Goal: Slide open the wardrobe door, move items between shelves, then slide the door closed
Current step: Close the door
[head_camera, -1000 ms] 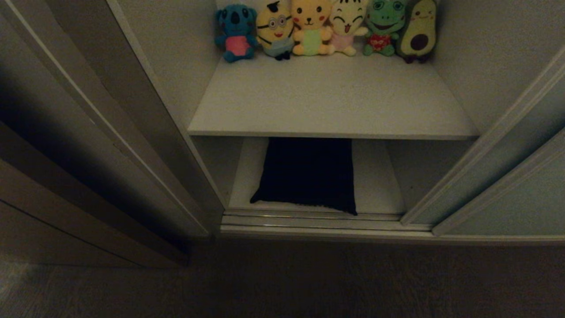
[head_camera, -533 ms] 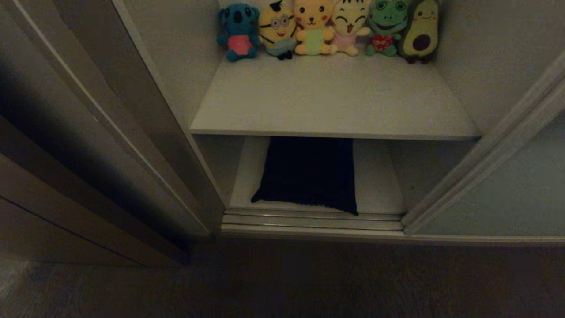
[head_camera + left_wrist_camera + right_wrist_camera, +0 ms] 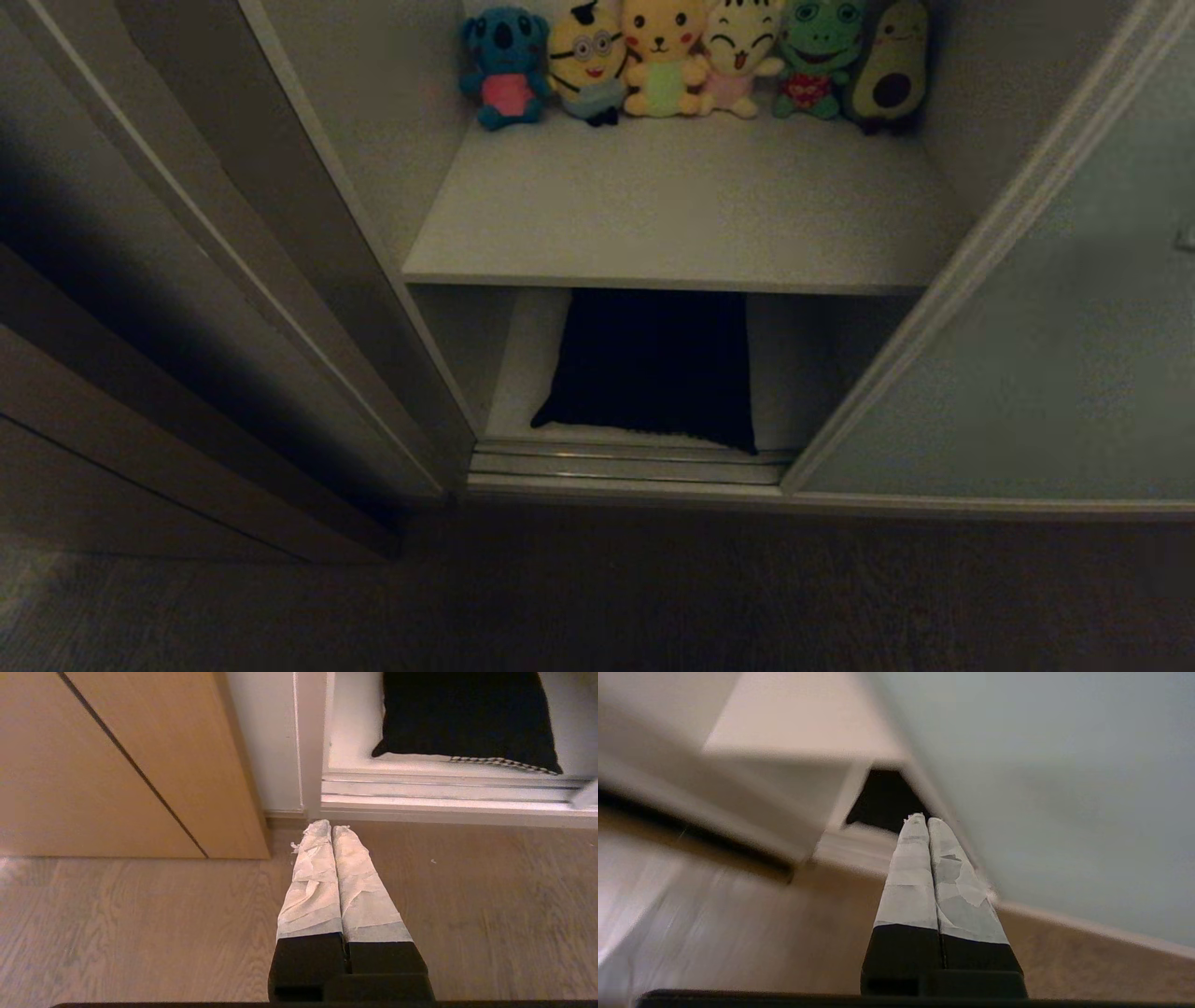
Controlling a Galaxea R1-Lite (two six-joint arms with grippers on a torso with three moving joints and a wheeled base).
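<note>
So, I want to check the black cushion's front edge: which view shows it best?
The left wrist view: the black cushion is well lit there, with a patterned edge peeking out beneath it. The head view shows it dark under the upper shelf. The right wrist view gives only a blurred dark patch.

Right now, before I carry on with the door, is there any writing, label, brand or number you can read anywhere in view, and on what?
None: no readable text in any view.
Plush toys: faces and patches only, no letters.
Sliding wardrobe door: plain panel; a small pale mark at its right edge, too small to read.
Black cushion: checked edge trim, no label showing.
Taped left gripper and right gripper: no print.
</note>
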